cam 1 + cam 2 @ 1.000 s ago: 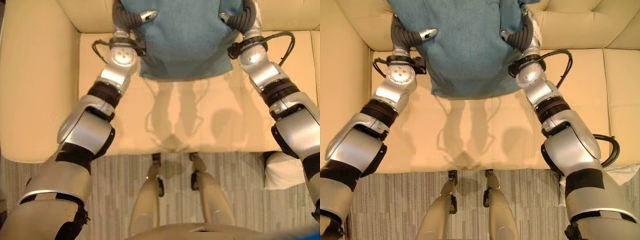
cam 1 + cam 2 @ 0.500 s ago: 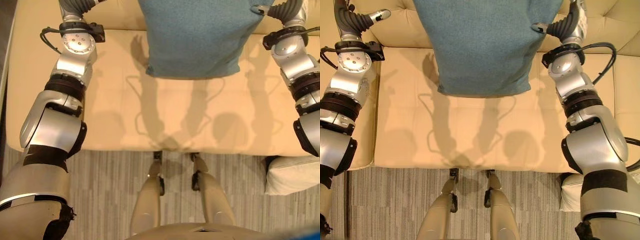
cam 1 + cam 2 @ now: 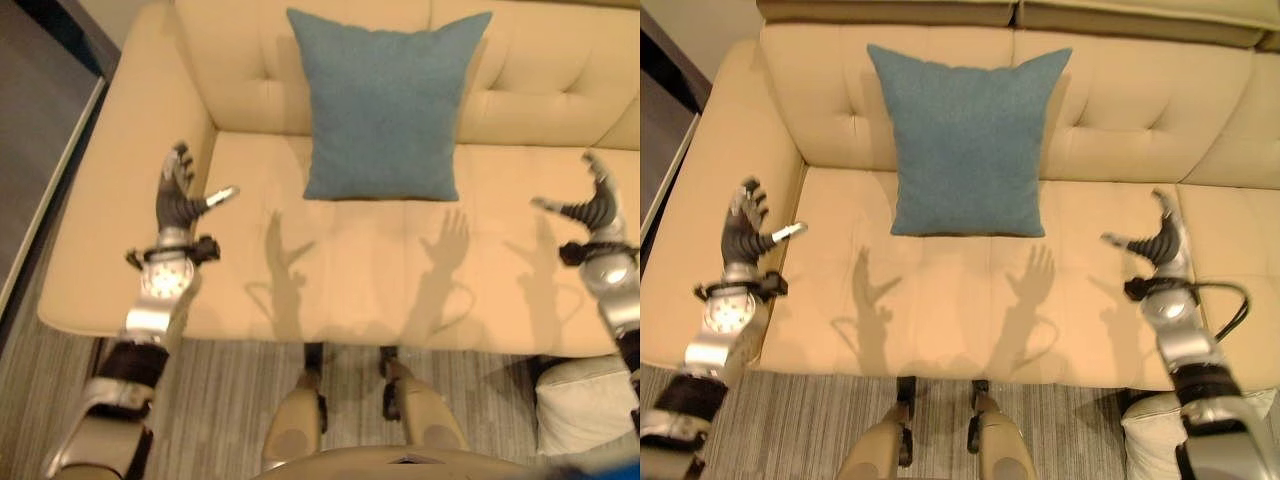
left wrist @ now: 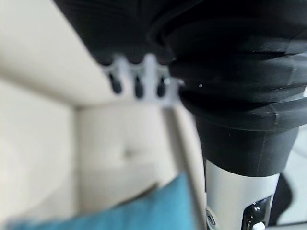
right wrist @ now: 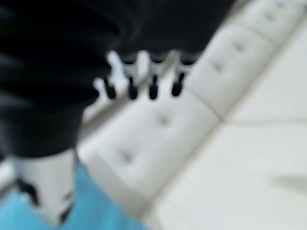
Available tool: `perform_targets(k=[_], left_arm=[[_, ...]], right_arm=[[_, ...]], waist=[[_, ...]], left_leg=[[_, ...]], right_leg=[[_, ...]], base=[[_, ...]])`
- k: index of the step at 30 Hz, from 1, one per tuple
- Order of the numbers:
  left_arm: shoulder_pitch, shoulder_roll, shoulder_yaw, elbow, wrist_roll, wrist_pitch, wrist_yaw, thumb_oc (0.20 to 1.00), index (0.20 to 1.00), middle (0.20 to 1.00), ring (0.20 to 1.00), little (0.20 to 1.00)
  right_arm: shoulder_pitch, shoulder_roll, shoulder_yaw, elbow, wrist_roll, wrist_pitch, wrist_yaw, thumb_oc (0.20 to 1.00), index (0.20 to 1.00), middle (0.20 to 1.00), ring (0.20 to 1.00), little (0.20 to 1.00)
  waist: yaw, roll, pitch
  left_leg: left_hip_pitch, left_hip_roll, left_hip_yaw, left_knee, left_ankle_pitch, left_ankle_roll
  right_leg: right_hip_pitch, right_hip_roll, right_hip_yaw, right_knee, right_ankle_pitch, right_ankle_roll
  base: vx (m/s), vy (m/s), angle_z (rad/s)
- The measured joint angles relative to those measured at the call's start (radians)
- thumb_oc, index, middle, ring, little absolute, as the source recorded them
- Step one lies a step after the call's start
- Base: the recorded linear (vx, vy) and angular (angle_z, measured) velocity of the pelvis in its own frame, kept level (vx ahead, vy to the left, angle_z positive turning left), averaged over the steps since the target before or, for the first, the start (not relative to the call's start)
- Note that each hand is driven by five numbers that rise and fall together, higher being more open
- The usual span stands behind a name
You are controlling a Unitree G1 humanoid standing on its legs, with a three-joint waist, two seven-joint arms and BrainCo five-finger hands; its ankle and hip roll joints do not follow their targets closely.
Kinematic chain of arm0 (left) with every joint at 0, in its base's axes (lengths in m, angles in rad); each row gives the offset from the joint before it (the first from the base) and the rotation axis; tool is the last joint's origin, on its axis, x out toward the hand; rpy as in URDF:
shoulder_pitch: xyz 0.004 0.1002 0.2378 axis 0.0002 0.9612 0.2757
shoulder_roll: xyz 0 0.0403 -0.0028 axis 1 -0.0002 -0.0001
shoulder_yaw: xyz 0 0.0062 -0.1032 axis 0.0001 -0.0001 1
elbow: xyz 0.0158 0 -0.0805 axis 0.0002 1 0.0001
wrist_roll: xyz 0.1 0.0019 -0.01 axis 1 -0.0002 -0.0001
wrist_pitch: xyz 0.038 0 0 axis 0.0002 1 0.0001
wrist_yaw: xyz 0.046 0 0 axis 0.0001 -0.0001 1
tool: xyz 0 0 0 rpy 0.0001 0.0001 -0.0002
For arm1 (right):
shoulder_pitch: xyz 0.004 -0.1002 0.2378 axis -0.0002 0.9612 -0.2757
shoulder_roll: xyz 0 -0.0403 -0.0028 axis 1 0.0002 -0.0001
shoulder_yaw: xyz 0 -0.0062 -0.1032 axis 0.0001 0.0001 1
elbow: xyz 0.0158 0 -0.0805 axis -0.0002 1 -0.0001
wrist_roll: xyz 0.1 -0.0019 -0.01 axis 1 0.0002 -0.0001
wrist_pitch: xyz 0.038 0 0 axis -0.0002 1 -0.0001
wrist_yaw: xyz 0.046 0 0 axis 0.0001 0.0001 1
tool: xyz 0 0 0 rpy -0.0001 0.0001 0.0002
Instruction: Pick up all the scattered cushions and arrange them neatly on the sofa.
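Note:
A blue-teal cushion [image 3: 383, 105] stands upright on the cream sofa [image 3: 360, 260], leaning against its tufted backrest, centred on the left seat. My left hand [image 3: 178, 200] hovers open above the seat's left end near the armrest, fingers straight, thumb out. Over the right part of the seat my right hand [image 3: 1162, 242] is open too, holding nothing. Both hands are well clear of the cushion, one on each side. A corner of the blue cushion [image 4: 144, 211] appears past the left hand in its wrist view, and another blue cushion corner [image 5: 91, 206] in the right wrist view.
A white cushion [image 3: 582, 405] lies on the striped carpet [image 3: 220, 400] at the sofa's front right. The sofa's left armrest [image 3: 120, 200] is beside my left hand. Dark floor [image 3: 40, 150] runs along the far left.
Both hands let go of the blue cushion and drew back toward me and outward. The cushion now rests against the backrest. The camera view has pulled back, showing more sofa.

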Motion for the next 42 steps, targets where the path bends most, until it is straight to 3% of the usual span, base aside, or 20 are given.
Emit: perform_targets(k=[5, 17, 19, 20, 21, 23, 25, 26, 27, 29, 31, 32, 34, 35, 36, 37, 38, 39, 40, 42], left_arm=[[0.165, -0.128, -0.001, 0.124, 0.032, 0.034, -0.082, 1.000, 1.000, 1.000, 1.000, 1.000], [0.250, -0.309, -0.034, 0.840, 0.262, 0.125, -0.180, 1.000, 1.000, 1.000, 1.000, 1.000], [0.239, -0.319, -0.033, 0.916, 0.276, 0.159, -0.203, 1.000, 1.000, 1.000, 1.000, 1.000], [0.224, -0.317, -0.033, 0.916, 0.279, 0.158, -0.204, 1.000, 1.000, 1.000, 1.000, 1.000], [0.212, -0.324, -0.032, 0.917, 0.283, 0.161, -0.206, 1.000, 1.000, 1.000, 1.000, 1.000], [0.205, -0.341, -0.024, 0.914, 0.283, 0.160, -0.208, 1.000, 1.000, 1.000, 1.000, 1.000], [0.119, -0.318, -0.024, 0.875, 0.283, 0.156, -0.203, 1.000, 1.000, 1.000, 1.000, 1.000], [0.087, -0.317, -0.032, 0.876, 0.282, 0.159, -0.203, 1.000, 1.000, 1.000, 1.000, 1.000], [0.085, -0.325, -0.035, 0.878, 0.283, 0.157, -0.203, 1.000, 1.000, 1.000, 1.000, 1.000], [0.102, -0.291, -0.037, 0.877, 0.300, 0.162, -0.202, 1.000, 1.000, 1.000, 1.000, 1.000], [0.104, -0.292, -0.033, 0.876, 0.306, 0.162, -0.203, 1.000, 1.000, 1.000, 1.000, 1.000], [0.114, -0.291, -0.035, 0.876, 0.313, 0.163, -0.204, 1.000, 1.000, 1.000, 1.000, 1.000], [0.151, -0.278, -0.033, 0.878, 0.314, 0.168, -0.203, 1.000, 1.000, 1.000, 1.000, 1.000], [0.172, -0.267, -0.032, 0.876, 0.313, 0.170, -0.203, 1.000, 1.000, 1.000, 1.000, 1.000], [0.191, -0.268, -0.032, 0.878, 0.313, 0.176, -0.203, 1.000, 1.000, 1.000, 1.000, 1.000], [0.207, -0.272, -0.032, 0.878, 0.313, 0.182, -0.203, 1.000, 1.000, 1.000, 1.000, 1.000], [0.224, -0.269, -0.024, 0.878, 0.314, 0.184, -0.203, 1.000, 1.000, 1.000, 1.000, 1.000], [0.226, -0.268, -0.017, 0.880, 0.314, 0.187, -0.202, 1.000, 1.000, 1.000, 1.000, 1.000], [0.226, -0.284, -0.024, 0.876, 0.315, 0.187, -0.207, 1.000, 1.000, 1.000, 1.000, 1.000], [0.182, -0.302, -0.037, 0.875, 0.315, 0.183, -0.207, 1.000, 1.000, 1.000, 1.000, 1.000]], right_arm=[[0.146, 0.120, 0.001, 0.051, -0.005, 0.002, 0.100, 1.000, 1.000, 1.000, 1.000, 1.000], [0.290, 0.344, 0.152, 0.530, -0.126, 0.006, 0.184, 1.000, 1.000, 1.000, 1.000, 1.000], [0.294, 0.371, 0.183, 0.609, -0.126, 0.022, 0.206, 1.000, 1.000, 1.000, 1.000, 1.000], [0.292, 0.369, 0.185, 0.621, -0.126, 0.024, 0.210, 1.000, 1.000, 1.000, 1.000, 1.000], [0.274, 0.365, 0.176, 0.638, -0.126, 0.025, 0.211, 1.000, 1.000, 1.000, 1.000, 1.000], [0.266, 0.352, 0.143, 0.643, -0.123, 0.029, 0.209, 1.000, 1.000, 1.000, 1.000, 1.000], [0.276, 0.379, 0.142, 0.676, -0.124, 0.054, 0.212, 1.000, 1.000, 1.000, 1.000, 1.000], [0.225, 0.412, 0.123, 0.724, -0.126, 0.063, 0.209, 1.000, 1.000, 1.000, 1.000, 1.000], [0.197, 0.416, 0.110, 0.722, -0.129, 0.069, 0.207, 1.000, 1.000, 1.000, 1.000, 1.000], [0.202, 0.454, 0.126, 0.718, -0.137, 0.076, 0.207, 1.000, 1.000, 1.000, 1.000, 1.000], [0.172, 0.439, 0.122, 0.750, -0.137, 0.079, 0.207, 1.000, 1.000, 1.000, 1.000, 1.000], [0.167, 0.435, 0.115, 0.766, -0.137, 0.086, 0.208, 1.000, 1.000, 1.000, 1.000, 1.000], [0.158, 0.428, 0.112, 0.760, -0.137, 0.090, 0.207, 1.000, 1.000, 1.000, 1.000, 1.000], [0.144, 0.446, 0.119, 0.770, -0.137, 0.090, 0.206, 1.000, 1.000, 1.000, 1.000, 1.000], [0.124, 0.465, 0.131, 0.761, -0.137, 0.078, 0.206, 1.000, 1.000, 1.000, 1.000, 1.000], [0.130, 0.471, 0.136, 0.743, -0.137, 0.081, 0.207, 1.000, 1.000, 1.000, 1.000, 1.000], [0.143, 0.480, 0.137, 0.731, -0.137, 0.080, 0.206, 1.000, 1.000, 1.000, 1.000, 1.000], [0.147, 0.484, 0.135, 0.731, -0.137, 0.081, 0.206, 1.000, 1.000, 1.000, 1.000, 1.000], [0.165, 0.476, 0.123, 0.728, -0.135, 0.082, 0.202, 1.000, 1.000, 1.000, 1.000, 1.000], [0.236, 0.451, 0.123, 0.730, -0.135, 0.092, 0.198, 1.000, 1.000, 1.000, 1.000, 1.000]], waist=[[-0.014, -0.001, -0.046], [-0.014, 0.008, -0.178], [-0.012, -0.014, -0.171], [-0.008, -0.040, -0.162], [-0.007, -0.050, -0.163], [-0.018, -0.023, -0.177], [-0.052, -0.055, -0.154], [-0.041, -0.101, -0.131], [-0.024, -0.084, -0.118], [-0.024, -0.087, -0.115], [-0.005, -0.037, -0.083], [0.001, 0.001, -0.083], [0.014, 0.008, -0.101], [0.040, -0.003, -0.108], [0.080, 0.000, -0.110], [0.110, -0.007, -0.117], [0.112, -0.037, -0.143], [0.111, -0.052, -0.156], [0.091, -0.021, -0.174], [0.081, -0.030, -0.179]], left_leg=[[0.082, 0.007, 0.002, 0.000, -0.017, 0.002], [0.174, 0.034, -0.003, 0.002, -0.047, -0.003], [0.155, 0.014, -0.049, 0.119, -0.077, -0.027], [0.135, -0.021, -0.110, 0.189, -0.113, -0.050], [0.123, -0.079, -0.179, 0.311, -0.175, -0.047], [0.146, -0.103, -0.183, 0.323, -0.233, -0.012], [0.169, -0.143, -0.146, 0.197, -0.212, 0.056], [0.151, -0.190, -0.101, 0.194, -0.180, 0.109], [0.156, -0.173, -0.042, 0.143, -0.160, 0.140], [0.131, -0.162, 0.041, 0.153, -0.130, 0.181], [0.132, -0.119, 0.100, 0.108, -0.079, 0.194], [0.142, -0.097, 0.101, 0.084, -0.071, 0.178], [0.117, -0.090, 0.119, 0.047, -0.020, 0.171], [0.106, -0.070, 0.175, 0.017, 0.036, 0.172], [0.100, -0.024, 0.241, 0.002, 0.046, 0.167], [0.097, -0.004, 0.278, 0.004, 0.040, 0.143], [0.080, -0.002, 0.275, 0.005, 0.049, 0.086], [0.063, 0.003, 0.266, 0.004, 0.072, 0.052], [0.051, 0.034, 0.210, 0.000, 0.078, -0.011], [0.029, 0.051, 0.116, 0.013, 0.031, -0.059]], right_leg=[[0.089, 0.009, 0.000, -0.020, -0.007, -0.002], [0.185, 0.034, -0.003, -0.023, -0.034, -0.019], [0.198, 0.027, 0.024, -0.024, -0.035, -0.030], [0.189, -0.001, 0.036, -0.025, -0.010, -0.058], [0.177, -0.026, 0.072, -0.022, 0.010, -0.039], [0.158, -0.031, 0.110, -0.018, 0.022, -0.018], [0.090, -0.073, 0.125, 0.002, 0.066, 0.017], [0.046, -0.109, 0.181, -0.013, 0.077, 0.086], [0.014, -0.113, 0.168, 0.001, 0.035, 0.144], [-0.001, -0.120, 0.005, 0.079, -0.038, 0.144], [-0.073, -0.119, -0.068, 0.312, -0.096, 0.132], [-0.103, -0.083, -0.019, 0.554, -0.160, 0.093], [0.024, -0.039, 0.020, 0.572, -0.264, 0.092], [0.091, -0.041, -0.019, 0.574, -0.323, 0.053], [0.160, -0.080, -0.145, 0.541, -0.344, 0.049], [0.217, -0.113, -0.217, 0.476, -0.351, 0.059], [0.276, -0.106, -0.183, 0.314, -0.353, 0.084], [0.313, -0.077, -0.159, 0.183, -0.340, 0.058], [0.342, -0.003, -0.125, 0.109, -0.329, 0.062], [0.333, 0.040, -0.113, 0.083, -0.268, -0.052]], base=[[0.01, -0.008, -0.02], [-0.06, -0.021, 0.02], [-0.35, 0.141, -0.34], [-0.35, 0.221, -0.72], [-0.14, 0.120, -0.84], [-0.19, 0.144, -0.58], [-0.39, 0.281, -0.38], [-0.36, 0.210, -1.38], [-0.23, 0.098, -1.53], [-0.31, 0.133, -1.24], [-0.23, 0.077, -0.85], [-0.12, -0.012, -0.59], [-0.21, -0.072, -0.52], [-0.24, -0.160, -1.14], [-0.19, -0.209, -1.75], [-0.14, -0.225, -1.87], [-0.08, -0.215, -1.39], [-0.07, -0.159, -0.60], [-0.10, -0.155, -0.20], [-0.11, -0.134, 0.14]])
